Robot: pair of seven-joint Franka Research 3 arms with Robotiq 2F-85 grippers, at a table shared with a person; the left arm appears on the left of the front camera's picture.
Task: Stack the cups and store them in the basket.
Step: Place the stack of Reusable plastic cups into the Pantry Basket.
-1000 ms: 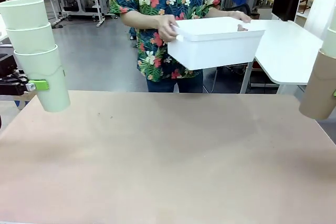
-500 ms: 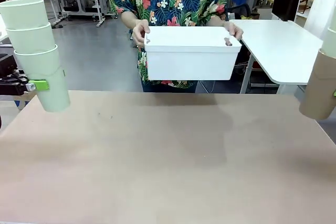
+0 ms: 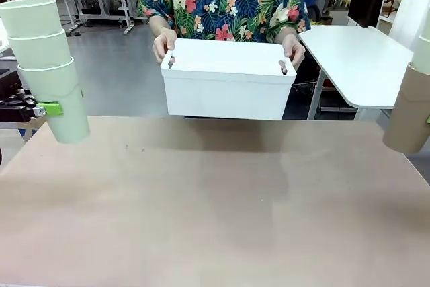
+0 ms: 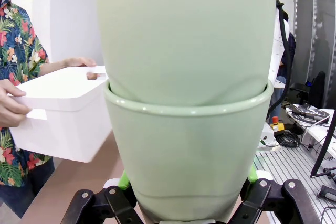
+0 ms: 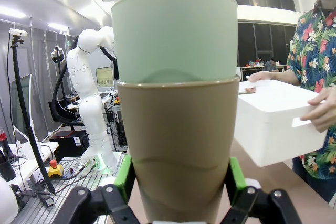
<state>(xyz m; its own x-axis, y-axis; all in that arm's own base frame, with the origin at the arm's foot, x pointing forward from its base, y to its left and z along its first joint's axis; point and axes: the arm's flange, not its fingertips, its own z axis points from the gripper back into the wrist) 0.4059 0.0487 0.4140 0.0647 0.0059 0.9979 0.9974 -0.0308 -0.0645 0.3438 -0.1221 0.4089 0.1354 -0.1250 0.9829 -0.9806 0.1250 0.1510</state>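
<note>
Desk far edge, upper centre: basket now squared up and lower than a second ago, carried in person's hands, not yet set down. Left jaws clamped around mint cup stack, upper left. Right jaws likewise around taupe-bottomed stack, right edge. Drop target nearly ready.

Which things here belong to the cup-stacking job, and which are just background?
Job:
stack of pale mint green plastic tumblers, in left pincer
taupe-brown-based tumbler stack, in right pincer
white rectangular plastic basket, in person's hands

Lying about:
white side table
black monitor
</note>
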